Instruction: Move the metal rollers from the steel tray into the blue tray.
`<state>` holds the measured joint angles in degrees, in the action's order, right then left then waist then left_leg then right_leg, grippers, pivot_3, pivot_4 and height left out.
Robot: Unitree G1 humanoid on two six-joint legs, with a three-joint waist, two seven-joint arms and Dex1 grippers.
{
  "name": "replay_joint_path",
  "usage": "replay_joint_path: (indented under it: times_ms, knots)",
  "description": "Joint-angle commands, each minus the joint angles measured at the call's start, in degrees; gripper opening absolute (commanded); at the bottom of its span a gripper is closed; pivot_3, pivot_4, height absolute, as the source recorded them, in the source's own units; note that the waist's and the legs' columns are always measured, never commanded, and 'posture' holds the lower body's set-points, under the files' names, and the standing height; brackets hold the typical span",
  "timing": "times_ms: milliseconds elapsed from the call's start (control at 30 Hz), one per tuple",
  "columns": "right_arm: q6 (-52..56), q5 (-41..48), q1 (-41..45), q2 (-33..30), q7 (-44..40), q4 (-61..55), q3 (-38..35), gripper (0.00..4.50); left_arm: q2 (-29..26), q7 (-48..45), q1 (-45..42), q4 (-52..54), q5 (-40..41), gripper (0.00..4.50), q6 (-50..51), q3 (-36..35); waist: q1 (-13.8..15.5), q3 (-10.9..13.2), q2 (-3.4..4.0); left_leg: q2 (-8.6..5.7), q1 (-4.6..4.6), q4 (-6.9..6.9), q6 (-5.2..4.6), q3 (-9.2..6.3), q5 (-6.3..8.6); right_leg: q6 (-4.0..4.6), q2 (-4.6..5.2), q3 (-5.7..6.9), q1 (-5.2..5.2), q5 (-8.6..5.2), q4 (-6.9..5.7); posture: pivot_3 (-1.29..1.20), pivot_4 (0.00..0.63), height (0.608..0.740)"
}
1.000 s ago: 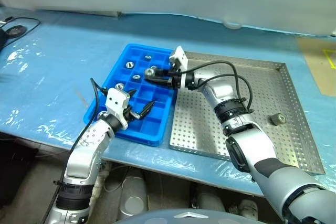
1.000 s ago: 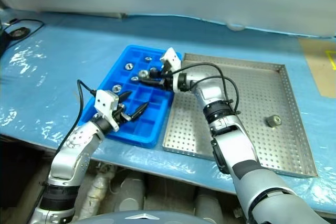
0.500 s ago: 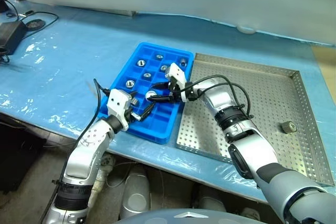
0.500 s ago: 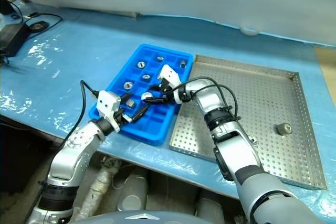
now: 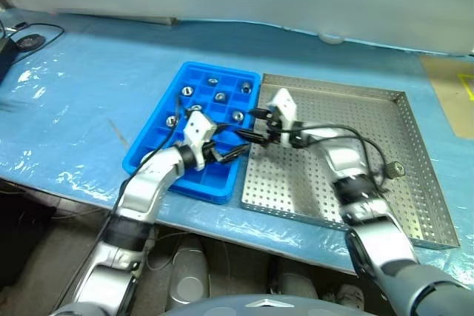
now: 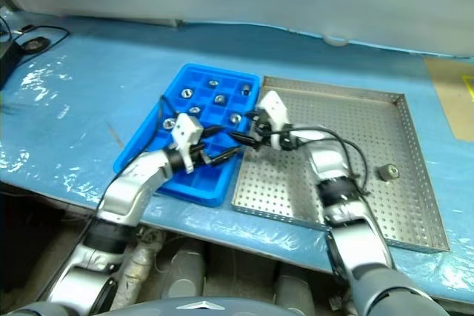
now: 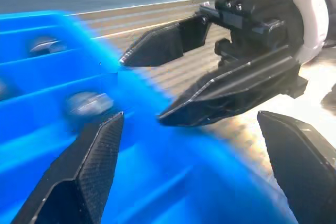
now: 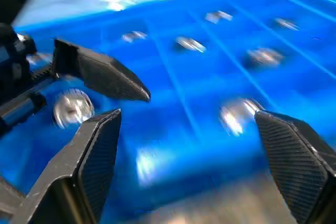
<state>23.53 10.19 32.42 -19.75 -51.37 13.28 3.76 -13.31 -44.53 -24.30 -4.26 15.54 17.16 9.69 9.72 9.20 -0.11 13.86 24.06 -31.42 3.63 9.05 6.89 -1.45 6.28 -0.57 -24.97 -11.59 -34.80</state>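
Roller delivered, one more waiting

Worktop [image 5: 89, 86] first: covered in blue sheeting, it carries the steel tray [image 5: 348, 205] on the robot's right and the blue tray [image 5: 148, 149] hard against it on the left. A second ago the right tool was stretched out over the blue tray's far compartments, pinching a roller. Now it has pulled back toward the seam between the two trays, and the right tool [image 6: 244, 137] stands with its black fingers spread wide and nothing between them. So the drop is made!

Count the cargo: the metal rollers [image 5: 221, 97] now sit scattered through the blue tray's far compartments, several of them, each in its own square. The right wrist view looks across those compartments and catches the same shiny pieces lying in them.

Meanwhile the left arm has swung in from the near edge of the blue tray toward the middle. The left tool [image 5: 231, 153] hangs over the blue tray's near right corner, fingers parted and empty, its tips close to the right tool's; from the left wrist view the two sets of fingers face each other.

Smallest item, biggest job left: a lone roller [image 5: 398, 170] rests on the steel tray's perforated floor near the right rim, well apart from both tools. By my reading that is the last one to fetch, and the right arm sits nearer to it.
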Motion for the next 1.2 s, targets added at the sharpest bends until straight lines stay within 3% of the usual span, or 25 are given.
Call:
replay_joint_path:
  times_ms: [33, 200, 400, 700, 1033, 1133, 1200]
  knots:
    - [5.9, 3.0, -7.0, -3.4, 3.4, -13.2, -4.7, 4.31, 2.5, -5.3, -5.4, -7.0, -0.2, 4.28, -4.4, 2.5, -1.6, 0.0, 0.01, -0.01, 0.0, 0.01, 0.01, 0.0, -0.01, -0.01, -0.01, -0.02, 0.01, 0.0, 0.0, -0.21, 0.15, 0.74]
    - [12.4, 5.3, -17.6, -6.8, 8.2, -25.9, -9.9, 4.31, 6.6, -10.6, -11.3, -16.4, -0.8, 4.28, -8.6, 4.4, -6.2, 0.0, 0.03, -0.08, -0.32, 0.03, -0.04, 0.35, 0.02, -0.14, -0.06, -0.56, 0.01, 0.08, 0.05, -0.36, 0.15, 0.74]
    - [16.3, 5.6, -22.7, -7.0, 14.5, -31.3, -12.7, 4.31, 9.4, -14.6, -14.4, -22.4, -1.7, 4.28, -11.5, 5.4, -10.6, 0.0, -0.01, -0.06, -0.57, 0.05, -0.36, 0.86, 0.21, -0.23, -0.11, -1.05, -0.15, 0.11, 0.06, -0.44, 0.15, 0.74]
    - [21.0, 4.9, -26.3, -9.1, 17.7, -29.4, -11.9, 4.31, 9.5, -15.9, -14.2, -23.4, -2.9, 4.28, -12.5, 5.0, -10.8, 0.0, -0.02, -0.07, -0.5, -0.04, -0.6, 1.0, 0.36, -0.23, -0.07, -1.12, -0.14, 0.11, 0.21, -0.42, 0.15, 0.74]
    - [20.1, 4.5, -24.8, -10.9, 16.7, -26.5, -9.2, 4.31, 8.8, -14.9, -12.5, -21.5, -3.4, 4.28, -12.2, 5.1, -10.7, 0.0, -0.02, -0.07, -0.54, -0.12, -0.61, 1.01, 0.37, -0.23, -0.07, -1.13, -0.11, 0.11, 0.19, -0.38, 0.15, 0.74]
    - [20.0, 5.3, -24.6, -10.3, 16.9, -26.5, -9.0, 3.73, 8.6, -14.7, -12.1, -20.8, -3.3, 4.28, -11.8, 5.0, -10.7, 0.0, -0.03, -0.05, -0.55, -0.11, -0.61, 1.01, 0.37, -0.23, -0.08, -1.13, -0.1, 0.11, 0.19, -0.37, 0.15, 0.74]
    - [19.8, 5.4, -24.5, -10.5, 16.6, -26.7, -8.5, 3.05, 8.3, -14.8, -12.2, -20.9, -3.4, 4.28, -11.8, 4.9, -10.7, 0.0, -0.03, -0.05, -0.54, -0.11, -0.62, 1.01, 0.38, -0.23, -0.08, -1.13, -0.1, 0.11, 0.2, -0.37, 0.15, 0.74]
